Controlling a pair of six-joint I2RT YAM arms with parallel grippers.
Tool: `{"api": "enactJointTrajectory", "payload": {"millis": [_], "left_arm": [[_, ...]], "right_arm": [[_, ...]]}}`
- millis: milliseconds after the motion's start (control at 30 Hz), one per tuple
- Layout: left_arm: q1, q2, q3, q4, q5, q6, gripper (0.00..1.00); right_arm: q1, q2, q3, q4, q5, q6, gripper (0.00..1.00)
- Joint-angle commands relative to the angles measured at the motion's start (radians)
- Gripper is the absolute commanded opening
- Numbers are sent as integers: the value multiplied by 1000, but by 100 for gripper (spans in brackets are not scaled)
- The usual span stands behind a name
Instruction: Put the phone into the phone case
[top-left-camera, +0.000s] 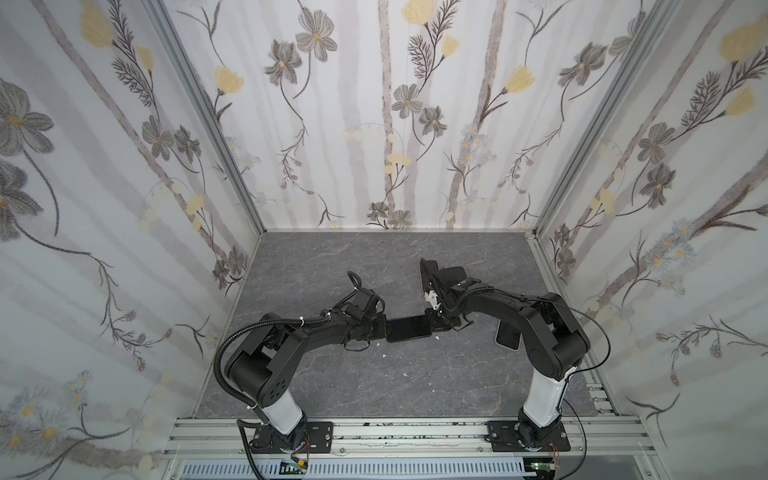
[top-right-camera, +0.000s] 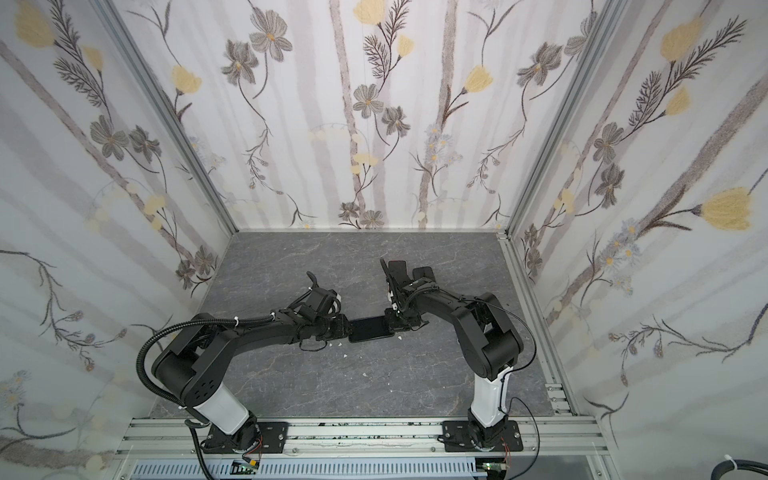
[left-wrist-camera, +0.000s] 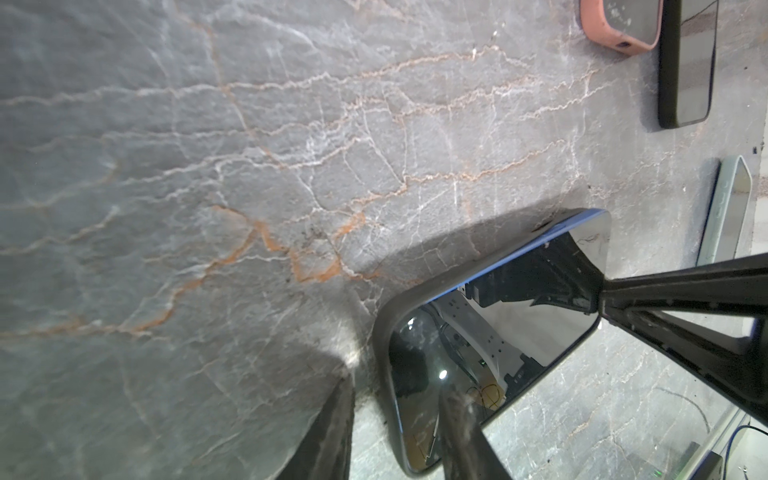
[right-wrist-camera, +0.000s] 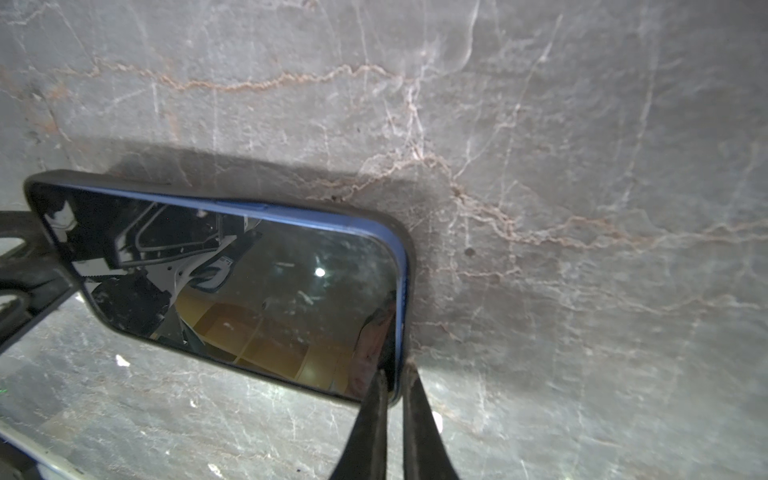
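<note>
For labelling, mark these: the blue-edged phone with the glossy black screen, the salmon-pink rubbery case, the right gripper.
blue-edged black-screened phone (right-wrist-camera: 232, 291): right wrist view, middle of screen.
salmon-pink case (left-wrist-camera: 600, 31): left wrist view, on its rim.
right gripper (right-wrist-camera: 395, 374): right wrist view, between its fingertips.

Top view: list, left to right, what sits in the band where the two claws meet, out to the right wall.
In a top view: left claw → phone, gripped at the right end → right claw → a dark phone or case, partly hidden.
</note>
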Motion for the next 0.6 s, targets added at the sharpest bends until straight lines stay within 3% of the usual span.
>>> {"api": "enactJointTrajectory", "payload": {"millis": [0, 333, 567], "left_arm": [[0, -7, 1, -5, -13, 3, 37], [3, -37, 49, -43, -39, 31, 37], [2, -36, 112, -84, -48, 73, 37]], "right_arm": [[13, 38, -1, -90, 123, -5, 11], [22, -61, 109, -72, 141, -38, 31], [14, -93, 134, -25, 154, -45, 37]]}}
